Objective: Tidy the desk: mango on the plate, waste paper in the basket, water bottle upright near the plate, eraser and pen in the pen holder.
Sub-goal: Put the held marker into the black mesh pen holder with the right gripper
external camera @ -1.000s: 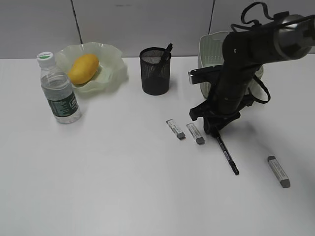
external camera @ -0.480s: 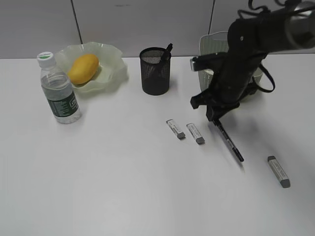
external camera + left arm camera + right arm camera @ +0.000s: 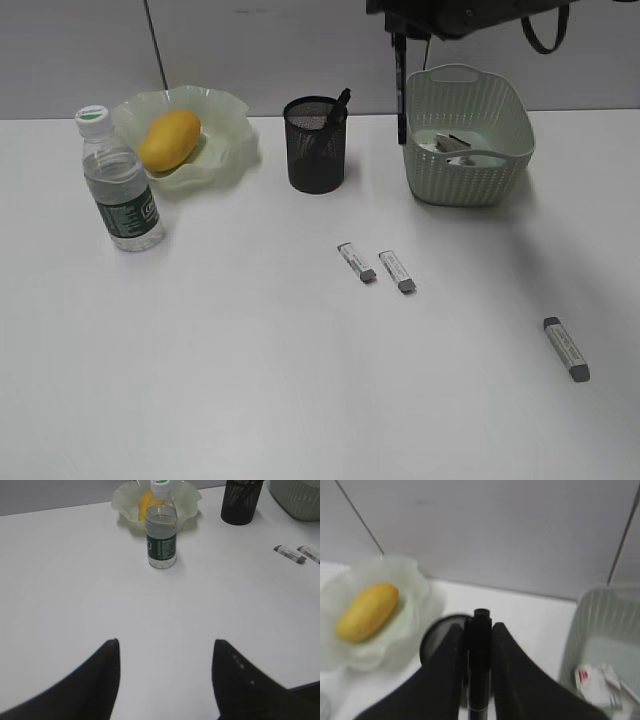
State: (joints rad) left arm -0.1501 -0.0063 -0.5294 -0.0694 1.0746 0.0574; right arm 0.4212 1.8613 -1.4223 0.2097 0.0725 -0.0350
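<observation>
Right gripper (image 3: 480,655), high above the white desk (image 3: 250,380), pinches a black pen (image 3: 401,90) hanging upright btwn the black wire-mesh pen holder (image 3: 316,145) & pale green woven-look basket (image 3: 468,140). Left gripper (image 3: 165,665) hovers w/ fingers spread. Yellow-orange mango (image 3: 169,139) sits on the ruffled translucent green plate (image 3: 235,125); clear water bottle (image 3: 119,181) stands upright beside it. Crumpled white waste paper (image 3: 595,682) lies in the basket. Three grey erasers (image 3: 357,262) lie on the desk.

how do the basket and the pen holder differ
The basket is pale green, woven-look plastic, wide, with cut-out handles; the pen holder is black wire mesh, a narrow cylinder without handles. The basket holds crumpled paper; the pen holder holds a dark pen. Both stand upright and open-topped on the desk.
</observation>
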